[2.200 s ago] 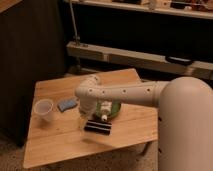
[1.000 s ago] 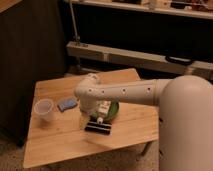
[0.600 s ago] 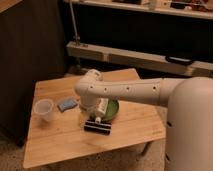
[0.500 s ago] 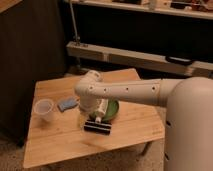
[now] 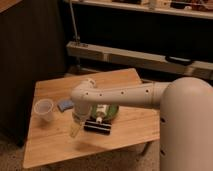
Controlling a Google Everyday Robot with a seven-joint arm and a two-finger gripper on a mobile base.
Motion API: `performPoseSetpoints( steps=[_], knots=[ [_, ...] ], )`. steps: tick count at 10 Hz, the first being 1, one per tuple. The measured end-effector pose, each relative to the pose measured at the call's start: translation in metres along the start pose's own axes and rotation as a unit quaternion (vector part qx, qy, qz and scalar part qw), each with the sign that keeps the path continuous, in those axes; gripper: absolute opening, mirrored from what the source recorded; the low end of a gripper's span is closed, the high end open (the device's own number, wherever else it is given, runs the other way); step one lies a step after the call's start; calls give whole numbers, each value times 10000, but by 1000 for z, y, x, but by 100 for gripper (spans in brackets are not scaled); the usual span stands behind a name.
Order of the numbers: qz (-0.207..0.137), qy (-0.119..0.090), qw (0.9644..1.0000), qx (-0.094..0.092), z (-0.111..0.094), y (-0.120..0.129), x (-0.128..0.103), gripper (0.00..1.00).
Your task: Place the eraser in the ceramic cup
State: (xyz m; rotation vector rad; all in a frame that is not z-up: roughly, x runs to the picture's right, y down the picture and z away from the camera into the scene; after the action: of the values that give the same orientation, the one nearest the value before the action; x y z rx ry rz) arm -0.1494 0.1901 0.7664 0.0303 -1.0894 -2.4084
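The eraser (image 5: pixel 97 126), a flat black bar, lies on the wooden table (image 5: pixel 55 150) just in front of the green bowl. At the table's left side stands the ceramic cup (image 5: pixel 44 109), small, pale and upright. My gripper (image 5: pixel 75 129) hangs from the white arm and points down at the table, just left of the eraser's left end and right of the cup. It is open and holds nothing. The arm crosses over the bowl and hides part of it.
A blue-grey sponge pad (image 5: pixel 65 104) lies between the cup and the arm. The green bowl (image 5: pixel 111 111) holds a white object. A dark wall stands behind the table on the left, and metal shelving (image 5: pixel 140 57) runs along the back.
The gripper has shifted slightly left over the table beside the eraser. The eraser, cup and sponge have not moved.
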Motion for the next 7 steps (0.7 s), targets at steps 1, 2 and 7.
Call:
performPoseSetpoints(
  steps=[1, 2, 7],
  knots=[
    [-44, -28, 10000, 62, 2, -3, 5, 80],
    [-29, -66, 9999, 117, 7, -1, 4, 80],
    [460, -293, 9984, 169, 49, 30, -17, 80]
  ],
)
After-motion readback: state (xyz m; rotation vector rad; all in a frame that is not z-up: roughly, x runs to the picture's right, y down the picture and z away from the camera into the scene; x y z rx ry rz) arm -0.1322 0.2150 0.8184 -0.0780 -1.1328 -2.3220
